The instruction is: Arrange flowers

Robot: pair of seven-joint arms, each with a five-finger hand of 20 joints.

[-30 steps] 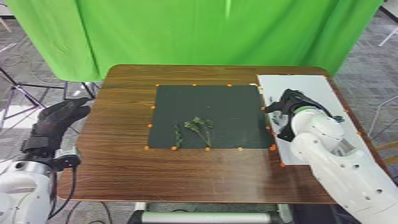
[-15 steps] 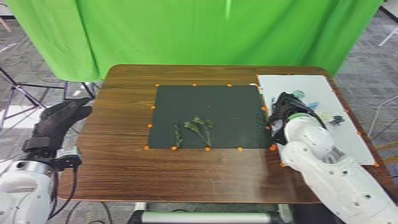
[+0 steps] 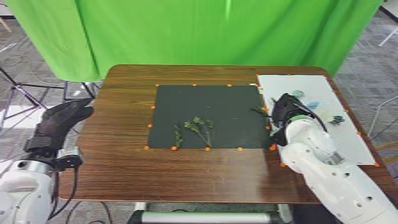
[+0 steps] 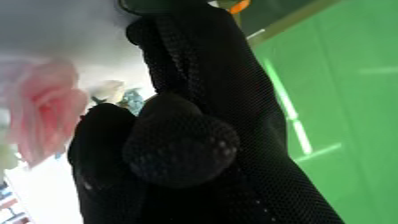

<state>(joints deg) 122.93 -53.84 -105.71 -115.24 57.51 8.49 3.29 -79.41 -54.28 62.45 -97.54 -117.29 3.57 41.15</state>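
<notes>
In the head view, my right hand [image 3: 286, 111] is over the white board's left edge, curled round a green sprig [image 3: 258, 110] whose leafy end points over the dark mat [image 3: 200, 102]. Two green stems, one thin [image 3: 178, 135] and one leafier [image 3: 201, 128], lie on the mat's lower part. Pale blue-green flowers [image 3: 298, 94] and a dark teal one [image 3: 338, 119] rest on the white board [image 3: 306, 82]. My left hand [image 3: 60, 119] is off the table's left side, fingers extended. In the right wrist view, my right hand [image 4: 191, 135] is near a pink flower [image 4: 53, 107].
The brown wooden table [image 3: 120, 167] surrounds the mat and borders the white board. Small orange markers [image 3: 208, 149] line the mat's edges. A green curtain [image 3: 213, 35] hangs behind the table.
My right hand has moved left from the white board towards the mat, uncovering flowers on the board. The sprig's leafy end now extends left of the hand. My left hand has stayed still.
</notes>
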